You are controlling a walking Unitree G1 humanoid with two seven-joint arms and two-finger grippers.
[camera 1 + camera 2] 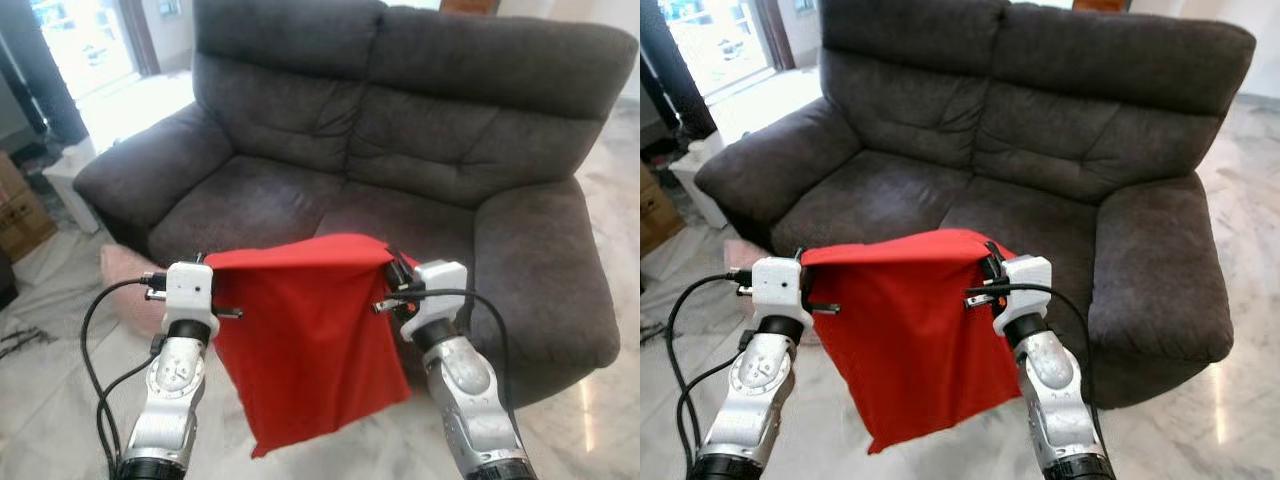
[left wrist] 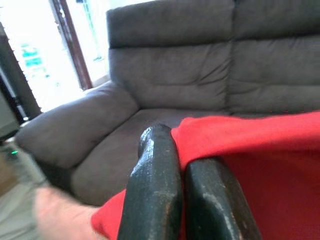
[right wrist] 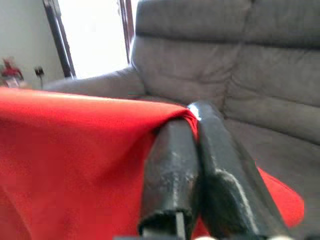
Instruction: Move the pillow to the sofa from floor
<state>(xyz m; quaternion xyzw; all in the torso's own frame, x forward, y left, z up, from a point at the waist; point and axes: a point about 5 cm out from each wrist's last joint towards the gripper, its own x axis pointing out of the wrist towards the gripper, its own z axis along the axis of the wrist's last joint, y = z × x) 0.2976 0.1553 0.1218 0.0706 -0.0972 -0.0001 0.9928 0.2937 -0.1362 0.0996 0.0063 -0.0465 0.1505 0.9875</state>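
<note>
A flat red cloth [image 1: 310,335] hangs in the air in front of the dark grey sofa [image 1: 420,130], held up by its two top corners. My left gripper [image 1: 205,262] is shut on the top left corner, and the left wrist view shows its fingers [image 2: 155,190] pinching the red cloth [image 2: 260,165]. My right gripper [image 1: 392,262] is shut on the top right corner, its fingers [image 3: 172,165] closed over the red fabric [image 3: 75,160]. The cloth's lower edge dangles above the marble floor [image 1: 50,400], level with the sofa's front.
A pale pink cushion [image 1: 128,285] lies on the floor by the sofa's left armrest. A white box [image 1: 70,175] and a cardboard box [image 1: 20,215] stand at the far left. Both sofa seats [image 1: 260,200] are bare. Bright doorway light falls at the back left.
</note>
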